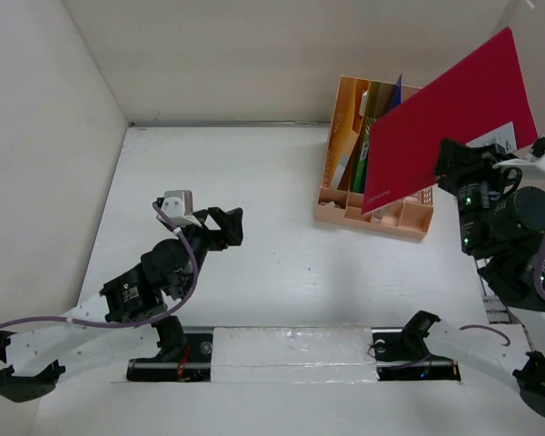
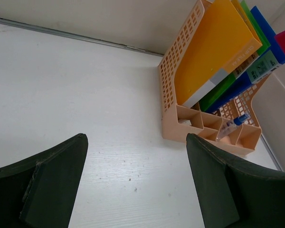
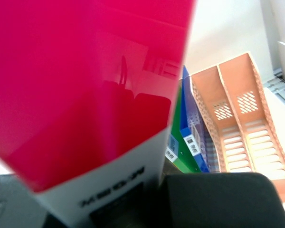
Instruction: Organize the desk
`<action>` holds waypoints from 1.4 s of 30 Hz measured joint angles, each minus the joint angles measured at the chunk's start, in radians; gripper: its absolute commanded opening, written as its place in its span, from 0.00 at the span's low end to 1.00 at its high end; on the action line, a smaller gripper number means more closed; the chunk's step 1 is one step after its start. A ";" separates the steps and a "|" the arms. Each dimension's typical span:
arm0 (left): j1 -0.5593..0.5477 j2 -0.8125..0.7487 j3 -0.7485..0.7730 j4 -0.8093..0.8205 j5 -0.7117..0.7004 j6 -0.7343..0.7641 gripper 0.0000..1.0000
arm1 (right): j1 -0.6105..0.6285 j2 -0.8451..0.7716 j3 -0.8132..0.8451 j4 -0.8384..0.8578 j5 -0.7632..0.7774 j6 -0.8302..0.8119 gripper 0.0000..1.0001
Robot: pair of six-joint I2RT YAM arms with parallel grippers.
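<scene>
Now we have the right gripper [image 1: 447, 162] clamped on the red folder [image 1: 450, 109], slanting over the file rack [image 1: 331, 163] upper right; left gripper [image 1: 229, 227] gapes empty.

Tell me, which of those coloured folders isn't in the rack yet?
The red folder: the right gripper holds it in the air near the rack, while the yellow folder, green folder and blue folder stand in its slots.

Dark print on red folder [image 3: 85, 71] label: illegible.
</scene>
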 measured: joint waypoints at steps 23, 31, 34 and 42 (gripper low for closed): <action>0.000 0.015 0.000 0.005 0.014 0.006 0.80 | 0.042 0.076 -0.029 -0.019 0.184 -0.037 0.00; 0.000 0.015 0.000 0.005 0.016 0.006 0.80 | -0.073 0.162 -0.048 0.008 0.075 -0.082 0.00; 0.000 0.015 0.000 0.005 0.016 0.007 0.80 | -0.106 0.191 -0.052 0.029 0.026 -0.120 0.00; 0.000 0.015 0.000 0.005 0.014 0.011 0.80 | -0.200 0.296 -0.059 0.089 -0.094 -0.205 0.00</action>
